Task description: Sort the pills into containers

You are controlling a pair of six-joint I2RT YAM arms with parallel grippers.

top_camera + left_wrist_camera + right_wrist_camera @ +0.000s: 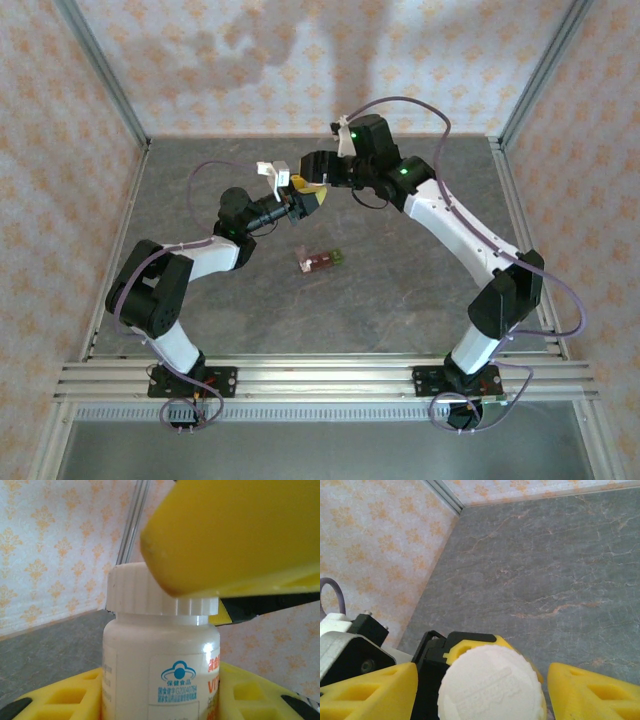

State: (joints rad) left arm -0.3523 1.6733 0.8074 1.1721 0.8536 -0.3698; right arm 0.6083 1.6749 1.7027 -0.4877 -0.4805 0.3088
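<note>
Yellow fingers (92, 700) of the left gripper (160, 700) press against both sides of a white bottle (160, 665) at the bottom of the left wrist view, gripping its body. The ribbed white cap (132, 592) sits at mid-frame, and blue print shows on the label. One finger (235, 535) of the right gripper (482, 695) crosses the upper right of that view and overlaps the cap's right edge.

The right wrist view looks down on the cap's flat top at bottom centre, with that gripper's two yellow fingers standing on either side of it. A dark gap shows between the cap and the finger at lower left, so the jaws are spread around the cap rather than clamped on it.

The top view adds the wider layout. The two arms meet in the upper middle of the frame above the grey table (420, 300). The containers (322, 260), a small reddish strip with a green end, lie on the table just below centre, well apart from both grippers.
</note>
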